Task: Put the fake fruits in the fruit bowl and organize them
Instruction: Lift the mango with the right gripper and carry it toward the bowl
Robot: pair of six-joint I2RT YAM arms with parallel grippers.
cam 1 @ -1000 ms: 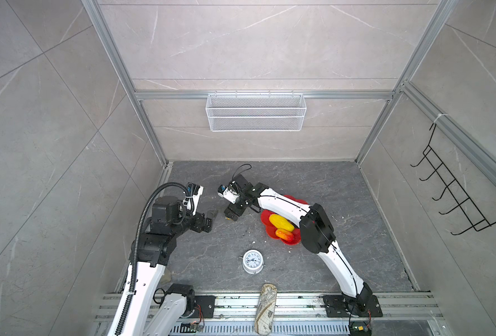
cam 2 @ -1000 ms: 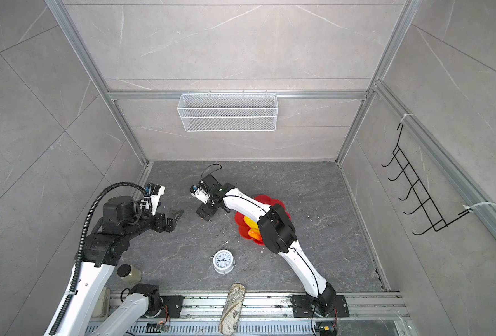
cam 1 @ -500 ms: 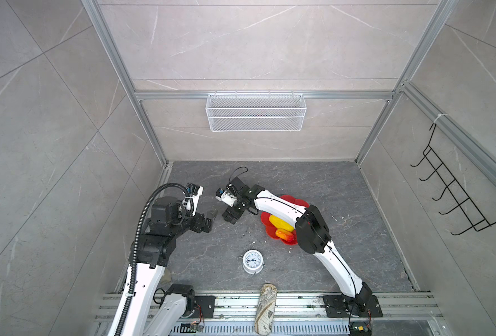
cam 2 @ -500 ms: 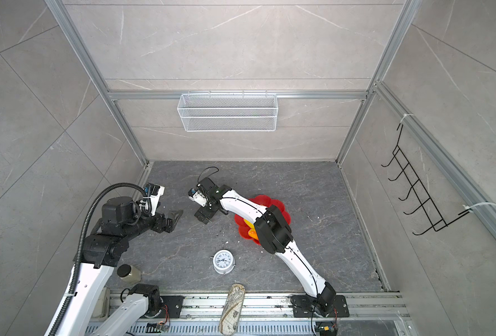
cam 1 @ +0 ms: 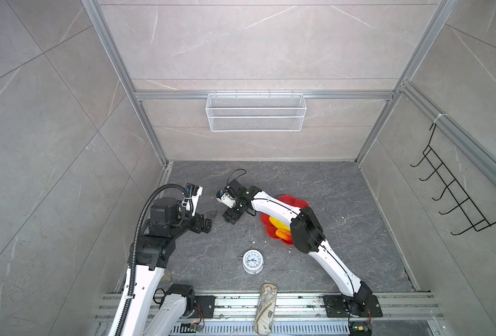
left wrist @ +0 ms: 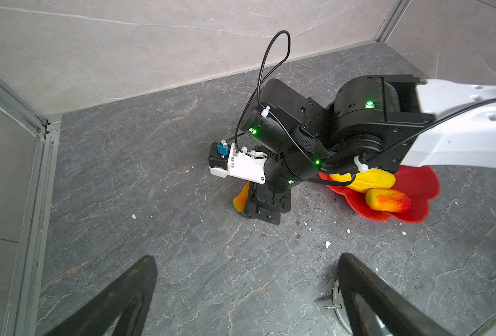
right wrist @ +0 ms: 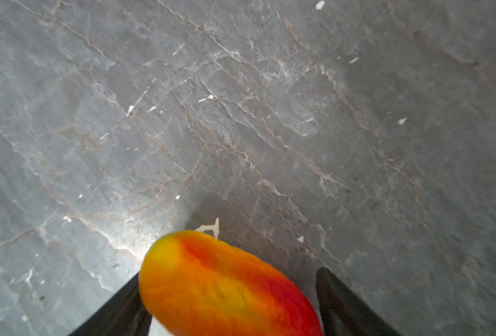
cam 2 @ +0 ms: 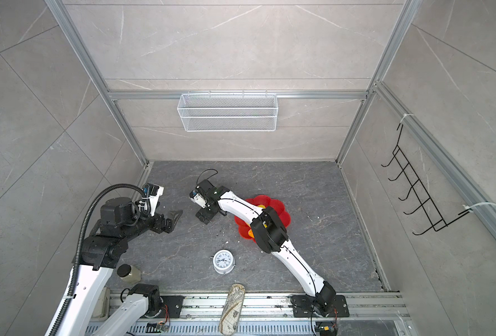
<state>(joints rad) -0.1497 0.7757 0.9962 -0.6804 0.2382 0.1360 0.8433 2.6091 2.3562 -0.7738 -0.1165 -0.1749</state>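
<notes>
The red scalloped fruit bowl [cam 1: 297, 203] [cam 2: 273, 203] [left wrist: 415, 186] sits on the dark floor, partly under my right arm. In it lie a long yellow fruit [left wrist: 368, 180] [cam 1: 275, 222] and an orange-red fruit [left wrist: 387, 200] [cam 1: 281, 232]. A second orange-red fruit [right wrist: 226, 288] [left wrist: 241, 197] lies on the floor left of the bowl. My right gripper [cam 1: 230, 216] [cam 2: 204, 216] [right wrist: 230, 273] is down over it, open, one finger on each side, with a gap showing at one finger. My left gripper [cam 1: 210, 221] [cam 2: 172, 221] [left wrist: 246, 257] hangs open and empty further left.
A white alarm clock [cam 1: 252, 261] [cam 2: 224, 261] stands in front of the bowl. A patterned roll [cam 1: 265, 308] lies on the front rail and a small jar [cam 2: 129, 273] by the left arm's base. A white wire basket [cam 1: 255, 116] and a black hook rack [cam 1: 456, 197] hang on the walls.
My right arm has swung a little to the left and its gripper has come down over the orange-red fruit, with the jaws narrowing. The left arm has not moved.
</notes>
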